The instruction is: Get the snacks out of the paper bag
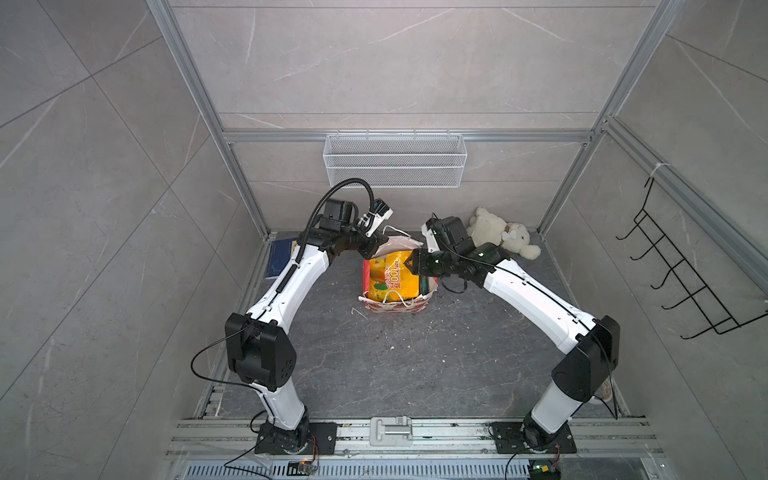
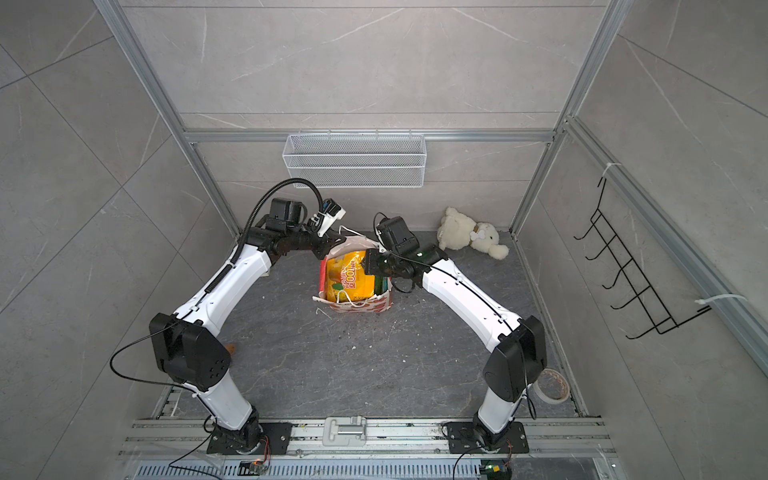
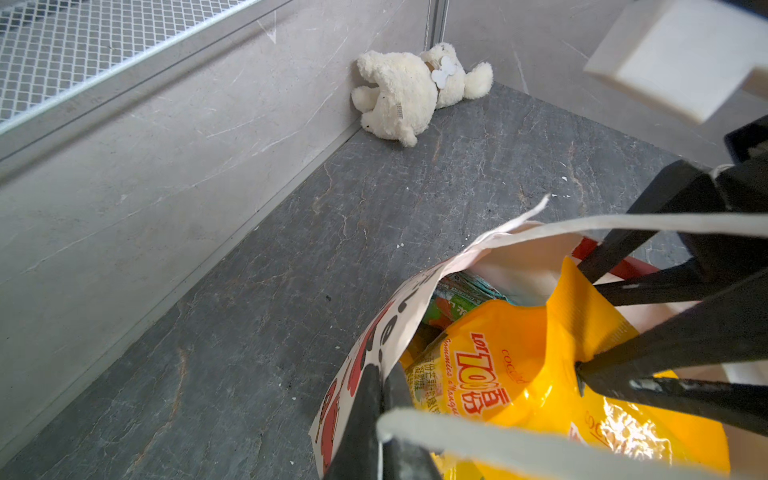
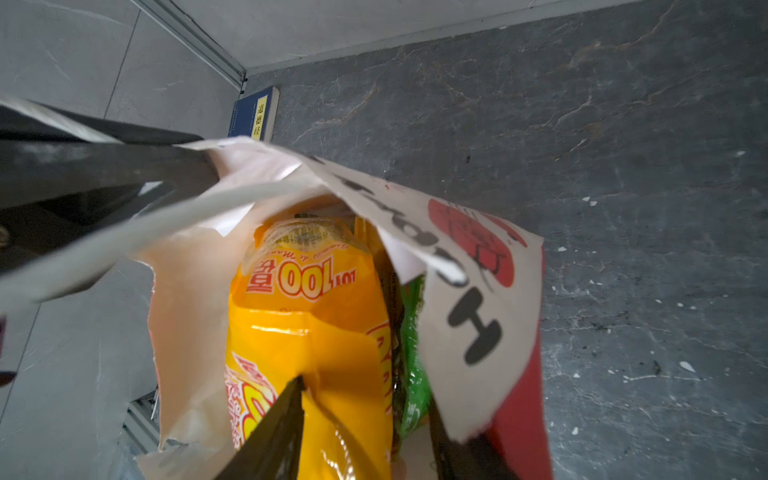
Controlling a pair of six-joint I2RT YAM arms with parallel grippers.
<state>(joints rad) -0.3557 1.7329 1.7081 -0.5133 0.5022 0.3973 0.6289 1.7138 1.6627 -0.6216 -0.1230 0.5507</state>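
Crinkly yellow film is making the LOT 100 packet (image 4: 307, 332) light, soft and slippery, so I'm targeting its crimped top edge between the parted jaws of my right gripper (image 4: 368, 395), inside the paper bag (image 4: 478, 291) whose rim my left gripper (image 3: 382, 399) is pinching.

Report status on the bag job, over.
Left claw shut on paper bag rim. Right claw open, inside bag mouth over yellow packet. Green packet wedged beside, bag wall leaning over it.
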